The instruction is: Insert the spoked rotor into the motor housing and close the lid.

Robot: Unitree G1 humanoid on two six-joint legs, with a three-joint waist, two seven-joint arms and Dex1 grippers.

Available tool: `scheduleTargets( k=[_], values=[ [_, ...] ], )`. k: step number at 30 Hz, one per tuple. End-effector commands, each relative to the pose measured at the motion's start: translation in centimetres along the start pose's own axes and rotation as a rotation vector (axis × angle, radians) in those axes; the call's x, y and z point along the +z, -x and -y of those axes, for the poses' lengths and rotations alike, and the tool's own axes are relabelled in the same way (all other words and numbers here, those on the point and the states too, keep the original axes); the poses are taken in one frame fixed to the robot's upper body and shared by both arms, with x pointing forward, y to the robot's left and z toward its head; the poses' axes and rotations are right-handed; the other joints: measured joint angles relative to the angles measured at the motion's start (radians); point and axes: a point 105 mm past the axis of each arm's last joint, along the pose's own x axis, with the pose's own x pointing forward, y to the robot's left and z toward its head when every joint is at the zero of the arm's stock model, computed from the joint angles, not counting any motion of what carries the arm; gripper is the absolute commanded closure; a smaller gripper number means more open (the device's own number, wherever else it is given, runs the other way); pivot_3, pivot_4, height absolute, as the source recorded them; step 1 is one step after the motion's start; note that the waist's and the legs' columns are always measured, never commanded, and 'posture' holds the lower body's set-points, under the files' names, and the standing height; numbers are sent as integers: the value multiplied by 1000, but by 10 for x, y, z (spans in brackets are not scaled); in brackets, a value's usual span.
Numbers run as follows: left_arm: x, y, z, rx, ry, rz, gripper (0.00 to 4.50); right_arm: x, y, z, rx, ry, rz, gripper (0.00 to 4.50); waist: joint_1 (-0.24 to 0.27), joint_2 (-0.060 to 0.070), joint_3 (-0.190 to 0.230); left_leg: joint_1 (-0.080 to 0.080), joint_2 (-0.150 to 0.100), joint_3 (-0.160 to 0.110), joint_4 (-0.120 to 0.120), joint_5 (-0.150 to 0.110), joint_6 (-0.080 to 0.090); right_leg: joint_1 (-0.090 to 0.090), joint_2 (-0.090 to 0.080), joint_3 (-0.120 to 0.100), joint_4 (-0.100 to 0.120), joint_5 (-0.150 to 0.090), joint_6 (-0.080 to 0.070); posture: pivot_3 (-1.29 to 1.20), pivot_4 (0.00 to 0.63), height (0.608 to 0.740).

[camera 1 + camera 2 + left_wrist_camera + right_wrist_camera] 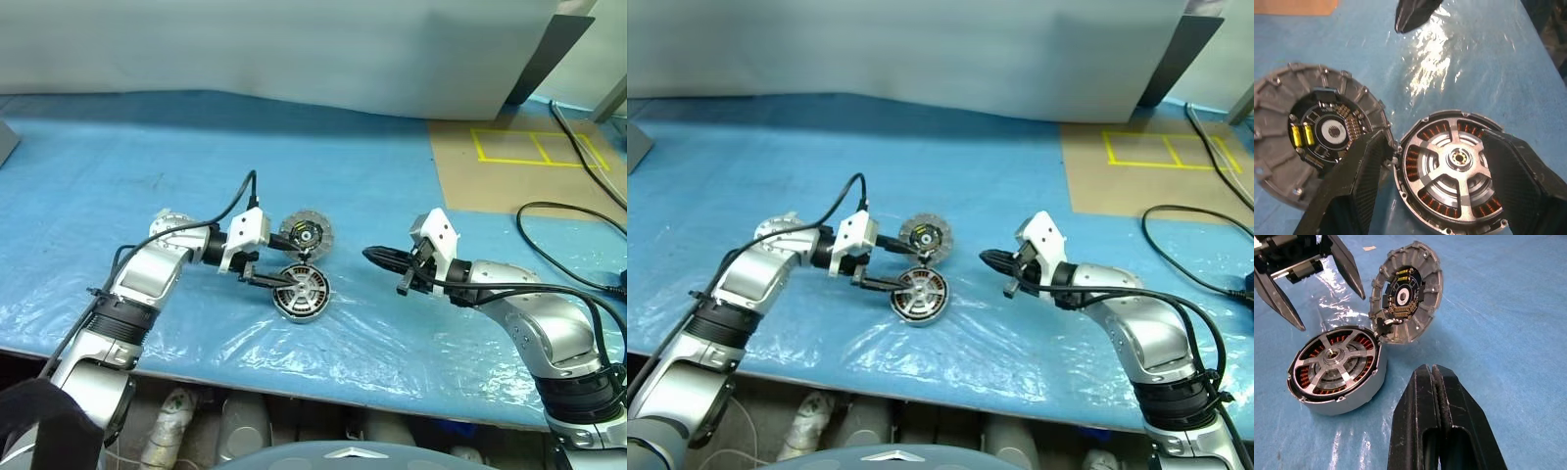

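The motor housing (pixel 301 292) lies on the blue sheet as a silver puck with copper windings. The spoked rotor (pixel 1459 159) sits inside it, hub up, windings showing between its spokes. The lid (pixel 306 233) stands tilted open on the housing's far rim, its ribbed inner face and dark centre with yellow marks showing. My left gripper (pixel 294 264) hovers open just above the housing and lid joint, its fingers (pixel 1356 186) spread to either side of the rotor and clear of it. My right gripper (pixel 370 255) is shut and empty, right of the housing, pointing at it.
Crinkled clear plastic covers the blue sheet around the housing. A brown board with yellow tape squares (pixel 534 147) lies at the far right, with black cables (pixel 549 220) across it. The table's front edge runs close below both arms.
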Motion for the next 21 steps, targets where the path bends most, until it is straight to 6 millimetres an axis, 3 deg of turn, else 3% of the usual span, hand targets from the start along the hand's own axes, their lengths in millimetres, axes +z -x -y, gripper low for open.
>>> scheduleTargets(
  k=[1, 6, 10, 17, 21],
  values=[
    [20, 17, -16, 90, -41, 41, 1198, 19, -1, -15, 77, 37, 63, 4500, 0, 0, 0, 0, 0, 0, 0, 0, 0, 0, 0, 0, 0, 0, 0, 0, 150, 740],
    [22, 41, -37, 261, 52, 85, 1198, 23, -24, -39, 241, 54, 59, 4500, -10, 0, 0, 1, 0, 0, 0, 0, 0, 0, 0, 0, 1, 0, 0, 0, 150, 740],
    [16, 49, -30, 294, 134, 101, 1198, 17, -45, -54, 367, 20, 30, 4500, -15, 0, 0, 0, 0, 0, 1, 0, 0, 0, 0, 0, 1, 0, 0, 0, 150, 740],
    [6, 50, -17, 326, 197, 92, 1198, 16, -65, -60, 458, 7, 13, 4500, -20, 0, 0, -4, 0, -2, 1, 0, 0, -2, 0, -2, 1, 0, 0, 0, 150, 740],
    [4, 47, -15, 334, 211, 96, 1198, -4, -79, -65, 489, -72, -50, 4500, -24, 0, 0, -3, 0, -2, 1, 0, 0, -2, 0, -2, 1, 0, 0, 0, 150, 740]
  ],
)
